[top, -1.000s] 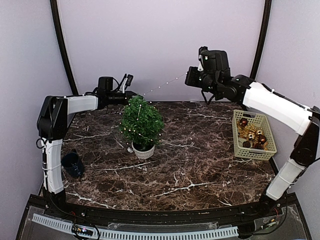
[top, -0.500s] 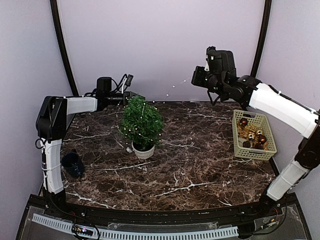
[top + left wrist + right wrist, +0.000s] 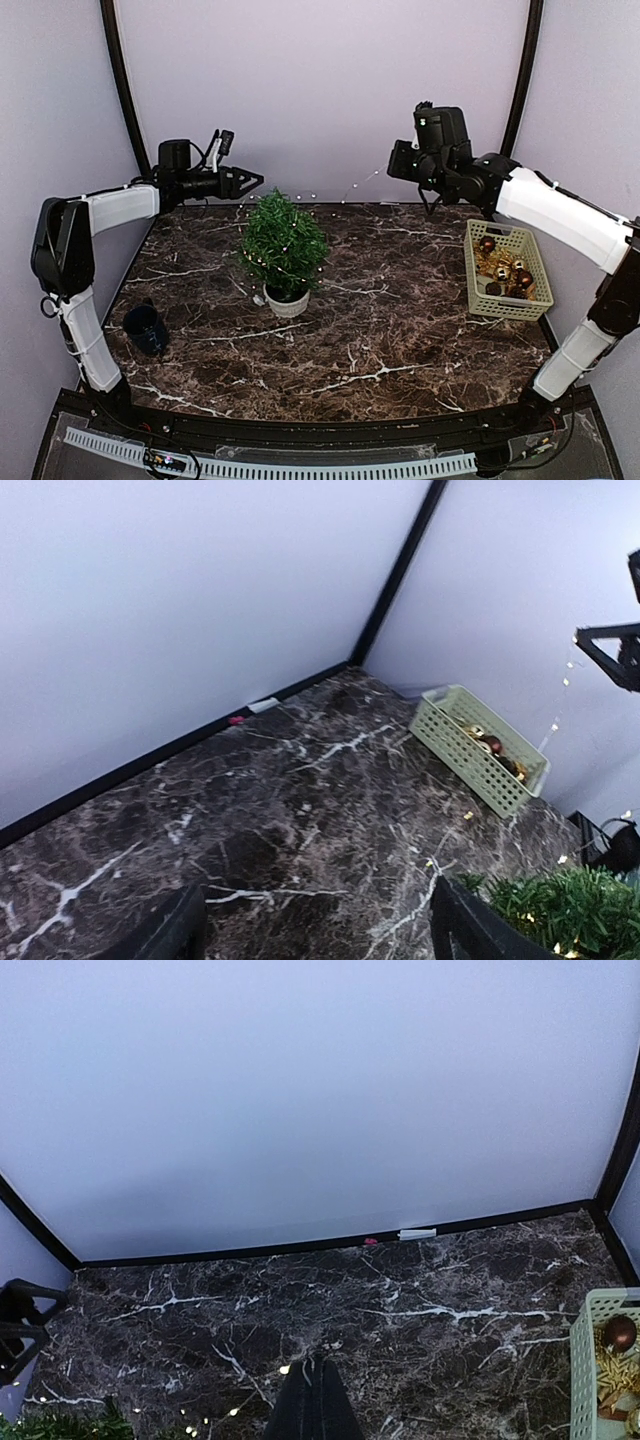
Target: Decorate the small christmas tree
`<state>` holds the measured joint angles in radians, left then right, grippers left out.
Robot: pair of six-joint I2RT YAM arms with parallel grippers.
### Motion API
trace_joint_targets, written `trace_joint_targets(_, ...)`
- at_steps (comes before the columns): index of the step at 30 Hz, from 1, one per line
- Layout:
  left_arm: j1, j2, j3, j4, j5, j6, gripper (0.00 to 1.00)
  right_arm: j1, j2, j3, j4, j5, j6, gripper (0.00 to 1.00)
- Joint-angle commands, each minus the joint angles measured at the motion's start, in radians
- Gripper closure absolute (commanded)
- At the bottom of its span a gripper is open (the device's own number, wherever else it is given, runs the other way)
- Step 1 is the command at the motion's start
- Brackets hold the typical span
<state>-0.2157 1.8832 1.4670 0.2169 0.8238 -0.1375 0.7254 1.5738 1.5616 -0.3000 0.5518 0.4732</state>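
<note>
Leftward, away from the small christmas tree (image 3: 284, 243), the left jaws have drawn back and spread; the tree stands below, to their right. The right jaws pinch a light string (image 3: 345, 190) that runs down to the tree.

Left wrist: tree (image 3: 560, 910) low right of the spread jaws.

Right wrist: jaws pressed together, tree (image 3: 70, 1427) low left.

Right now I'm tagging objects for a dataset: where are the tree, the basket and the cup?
tree (image 3: 285, 245), top view, middle of the green branches.
basket (image 3: 506, 307), top view, its near wall.
cup (image 3: 146, 328), top view, its dark side.
</note>
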Motion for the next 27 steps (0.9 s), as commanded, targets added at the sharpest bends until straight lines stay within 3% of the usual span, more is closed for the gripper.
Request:
trace_joint_targets(1, 0.02, -0.115, -0.056, -0.068, -0.248, 0.028, 0.2, -0.004, -0.032, -0.011, 0.02, -0.031, 0.005, 1.0)
trace_joint_targets(10, 0.02, -0.402, -0.277, -0.09, -0.402, -0.078, 0.19, -0.004, -0.034, -0.003, 0.022, -0.07, -0.007, 1.0)
trace_joint_targets(16, -0.008, -0.591, -0.463, -0.054, -0.19, -0.161, 0.32, -0.004, -0.031, 0.004, 0.023, -0.08, -0.018, 1.0)
trace_joint_targets(23, -0.087, -0.676, -0.559, -0.166, -0.171, -0.182, 0.33, -0.004, -0.024, 0.017, 0.031, -0.103, -0.019, 1.0)
trace_joint_targets(27, -0.112, -0.656, -0.596, -0.16, -0.15, -0.222, 0.45, -0.004, -0.02, 0.012, 0.037, -0.113, -0.01, 1.0)
